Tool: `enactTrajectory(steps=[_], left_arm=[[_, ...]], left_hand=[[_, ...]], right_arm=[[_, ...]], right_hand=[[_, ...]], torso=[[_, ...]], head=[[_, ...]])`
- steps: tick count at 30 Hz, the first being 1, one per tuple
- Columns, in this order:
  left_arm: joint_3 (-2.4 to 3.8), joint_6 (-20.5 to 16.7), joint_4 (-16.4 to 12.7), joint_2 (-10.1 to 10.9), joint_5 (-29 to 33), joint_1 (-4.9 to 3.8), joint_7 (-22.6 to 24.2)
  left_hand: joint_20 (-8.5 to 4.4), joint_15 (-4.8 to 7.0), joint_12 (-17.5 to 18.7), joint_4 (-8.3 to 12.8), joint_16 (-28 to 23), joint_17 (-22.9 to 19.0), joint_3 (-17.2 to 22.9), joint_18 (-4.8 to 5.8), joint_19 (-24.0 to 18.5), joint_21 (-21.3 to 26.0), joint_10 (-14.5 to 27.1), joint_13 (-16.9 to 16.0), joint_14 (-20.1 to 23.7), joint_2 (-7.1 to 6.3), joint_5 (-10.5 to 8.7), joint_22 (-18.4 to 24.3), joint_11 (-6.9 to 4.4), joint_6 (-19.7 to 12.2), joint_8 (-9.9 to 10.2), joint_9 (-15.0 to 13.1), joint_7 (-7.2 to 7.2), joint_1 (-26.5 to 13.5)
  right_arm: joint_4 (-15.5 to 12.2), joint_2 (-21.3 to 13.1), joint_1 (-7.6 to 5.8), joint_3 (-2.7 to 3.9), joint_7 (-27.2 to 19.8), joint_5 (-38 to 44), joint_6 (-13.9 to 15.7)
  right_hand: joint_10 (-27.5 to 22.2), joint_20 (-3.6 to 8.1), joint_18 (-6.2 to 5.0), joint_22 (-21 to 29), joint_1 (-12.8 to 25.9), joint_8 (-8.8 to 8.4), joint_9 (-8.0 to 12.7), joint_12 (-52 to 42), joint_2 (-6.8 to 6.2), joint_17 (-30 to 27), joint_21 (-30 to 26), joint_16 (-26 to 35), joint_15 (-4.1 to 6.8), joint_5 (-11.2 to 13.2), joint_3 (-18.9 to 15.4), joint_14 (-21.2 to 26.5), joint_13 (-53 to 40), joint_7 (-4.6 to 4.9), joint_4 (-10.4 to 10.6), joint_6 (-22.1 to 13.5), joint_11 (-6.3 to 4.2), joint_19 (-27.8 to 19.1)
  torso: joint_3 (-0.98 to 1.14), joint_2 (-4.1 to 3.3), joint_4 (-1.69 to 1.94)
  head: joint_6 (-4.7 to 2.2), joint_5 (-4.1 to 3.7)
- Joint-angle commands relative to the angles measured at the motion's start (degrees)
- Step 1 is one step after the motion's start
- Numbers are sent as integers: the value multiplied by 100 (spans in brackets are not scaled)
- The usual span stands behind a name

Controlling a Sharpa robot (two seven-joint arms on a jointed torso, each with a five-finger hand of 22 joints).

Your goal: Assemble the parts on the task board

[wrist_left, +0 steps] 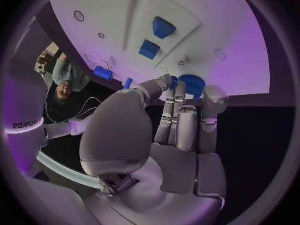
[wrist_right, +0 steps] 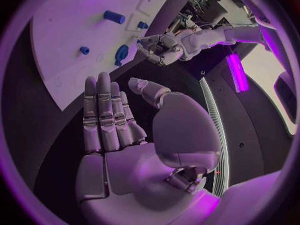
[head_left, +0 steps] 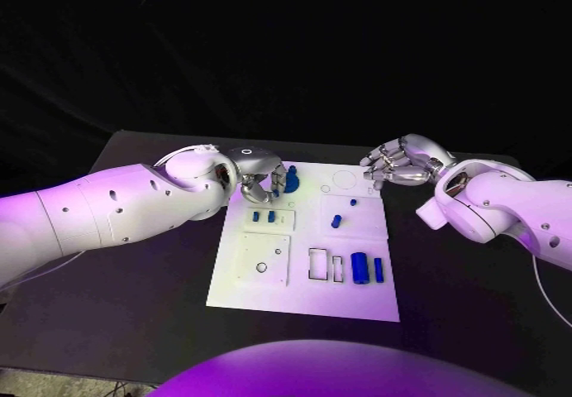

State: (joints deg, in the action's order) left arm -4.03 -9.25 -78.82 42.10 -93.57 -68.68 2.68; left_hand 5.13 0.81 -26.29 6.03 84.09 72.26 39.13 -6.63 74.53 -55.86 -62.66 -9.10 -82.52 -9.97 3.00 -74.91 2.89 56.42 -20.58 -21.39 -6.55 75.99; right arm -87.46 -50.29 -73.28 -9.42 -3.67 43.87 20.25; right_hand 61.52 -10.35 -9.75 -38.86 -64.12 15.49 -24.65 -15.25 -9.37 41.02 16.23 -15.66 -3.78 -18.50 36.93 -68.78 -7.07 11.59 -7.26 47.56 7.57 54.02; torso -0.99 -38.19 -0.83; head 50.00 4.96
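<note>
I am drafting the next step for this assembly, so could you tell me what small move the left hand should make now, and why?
Probably a small move of the left hand to bring the small blue piece it holds to the round blue part at the far edge of the task board. In the left wrist view its fingertips already reach that part, and thumb and fingers grip a small blue piece. The right hand hovers open, holding nothing.

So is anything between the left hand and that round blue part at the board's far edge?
A small blue piece, held at the fingertips. The left hand hovers right at the round blue part, fingertips at its edge, with otherwise only bare board around it.
</note>
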Motion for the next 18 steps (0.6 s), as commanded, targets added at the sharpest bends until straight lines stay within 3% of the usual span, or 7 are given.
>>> enactTrajectory(steps=[1,18], left_arm=[[6,90,-24,25,95,-2,33],[0,319,109,23,132,8,54]], left_hand=[[26,-39,21,16,-5,-23,-25,33,-18,10,-16,-6,8,-71,29,-657,23,7,24,0,-44,-8],[36,-48,62,13,-23,-75,-41,25,-54,44,-18,-2,36,-91,30,-645,32,6,55,-3,-49,-37]], right_arm=[[-2,-1,6,1,-50,23,-51],[4,15,9,1,-53,23,-53]], right_hand=[[-26,8,-70,9,4,19,-8,-22,-38,9,-21,3,-2,-26,6,-52,9,-20,43,-24,-3,45],[-26,8,-70,9,4,19,-8,-22,-38,9,-21,3,-2,-26,6,-52,9,-20,43,-24,-3,45]], torso=[[4,-6,3],[7,-3,-5]], head=[[0,-2],[0,25]])
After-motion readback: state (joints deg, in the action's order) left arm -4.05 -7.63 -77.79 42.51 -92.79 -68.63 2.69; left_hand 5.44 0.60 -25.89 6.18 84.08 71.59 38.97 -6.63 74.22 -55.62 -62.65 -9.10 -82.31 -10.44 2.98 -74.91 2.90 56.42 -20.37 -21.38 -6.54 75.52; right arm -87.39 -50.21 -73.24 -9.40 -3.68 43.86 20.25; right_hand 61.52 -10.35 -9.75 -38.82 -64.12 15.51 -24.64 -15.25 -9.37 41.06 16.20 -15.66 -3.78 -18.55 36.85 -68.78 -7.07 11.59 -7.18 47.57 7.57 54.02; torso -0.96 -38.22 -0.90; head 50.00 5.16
